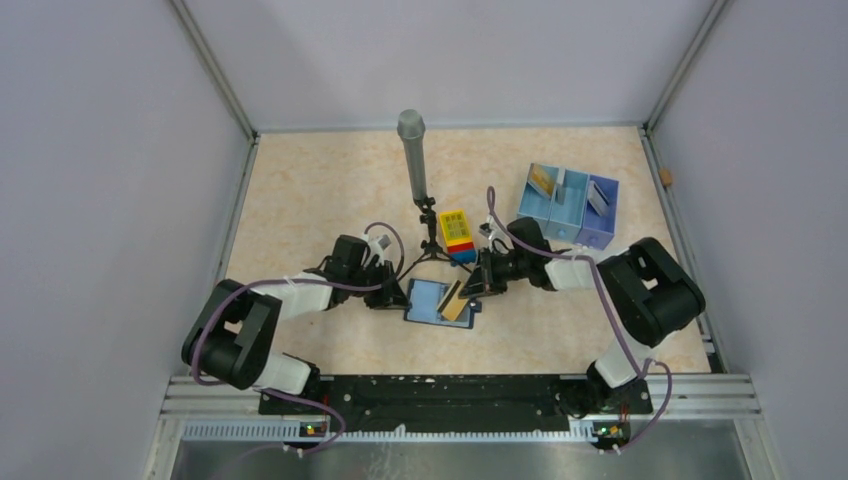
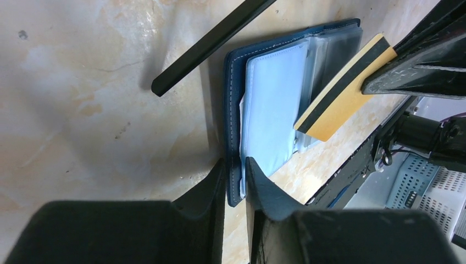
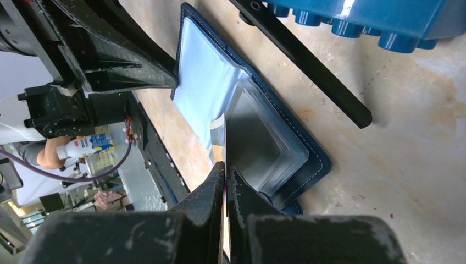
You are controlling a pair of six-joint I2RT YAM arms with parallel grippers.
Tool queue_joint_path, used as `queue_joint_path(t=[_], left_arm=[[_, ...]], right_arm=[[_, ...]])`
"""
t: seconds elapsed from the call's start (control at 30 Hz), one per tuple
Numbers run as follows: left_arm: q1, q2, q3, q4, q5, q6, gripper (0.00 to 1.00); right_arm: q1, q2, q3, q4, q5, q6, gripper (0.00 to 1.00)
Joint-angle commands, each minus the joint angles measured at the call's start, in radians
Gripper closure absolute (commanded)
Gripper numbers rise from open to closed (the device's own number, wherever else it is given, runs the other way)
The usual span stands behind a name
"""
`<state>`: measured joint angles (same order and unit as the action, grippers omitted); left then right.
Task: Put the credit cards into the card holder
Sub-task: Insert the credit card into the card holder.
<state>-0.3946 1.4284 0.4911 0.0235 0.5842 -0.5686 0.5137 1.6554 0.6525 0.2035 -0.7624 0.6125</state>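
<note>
Robotics lab. Enclosed test cell: grey panel walls [image 1: 100, 150], aluminium frame rail [image 1: 215, 397], left arm [image 1: 250, 330] and right arm [image 1: 645, 290] bolted on; bottle [image 3: 88, 147] amid bench clutter beyond.

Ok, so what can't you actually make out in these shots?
Top view: whatever stands in the tray compartments is too small to identify.
Right wrist view: the gold card sits edge-on between the right gripper fingers, so its face is hidden.
Left wrist view: the card holder edge lies between the left gripper fingers; whether they pinch it is unclear.
</note>
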Motion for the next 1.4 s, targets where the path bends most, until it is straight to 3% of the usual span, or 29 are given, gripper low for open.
queue_joint_path(t=[0.0, 0.8, 1.37], left_arm=[[-0.004, 0.007, 0.03, 0.035, -0.006, 0.024, 0.81], [-0.008, 0.027, 0.038, 0.045, 0.011, 0.027, 0.87], [-0.015, 0.04, 0.043, 0.058, 0.029, 0.031, 0.89]], right_arm=[[0.023, 0.033, 0.005, 0.038, -0.005, -0.006, 1.0], [0.072, 0.15, 0.115, -0.066, 0.012, -0.045, 1.0], [0.083, 0.239, 0.217, -0.244, 0.051, -0.102, 1.0]])
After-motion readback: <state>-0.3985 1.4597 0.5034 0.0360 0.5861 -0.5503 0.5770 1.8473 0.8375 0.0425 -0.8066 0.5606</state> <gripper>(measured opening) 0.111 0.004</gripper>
